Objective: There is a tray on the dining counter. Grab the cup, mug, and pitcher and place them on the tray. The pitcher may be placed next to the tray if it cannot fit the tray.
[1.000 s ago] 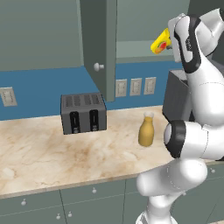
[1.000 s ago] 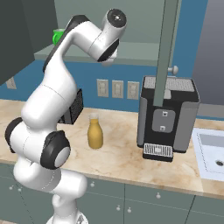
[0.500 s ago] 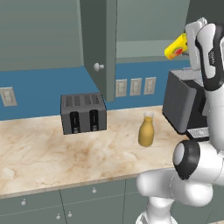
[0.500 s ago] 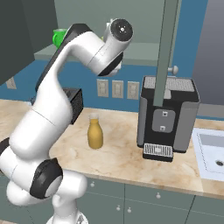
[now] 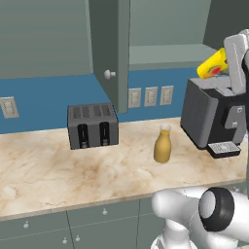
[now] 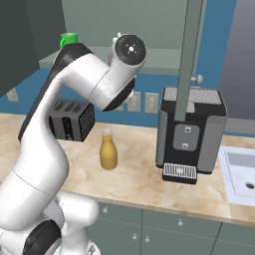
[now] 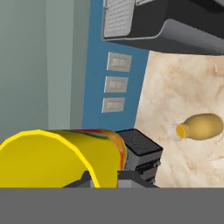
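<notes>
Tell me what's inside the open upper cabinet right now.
The green mug stands on the cabinet shelf, only its lower edge hidden behind the arm. The open doors and the arm cover part of the shelf, but nothing else shows there.

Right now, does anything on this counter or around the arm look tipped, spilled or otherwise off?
Nothing spilled or damaged. The yellow cup rides tilted, nearly sideways, in the end effector high above the counter. The pitcher stands upright; both upper cabinet doors hang open.
</notes>
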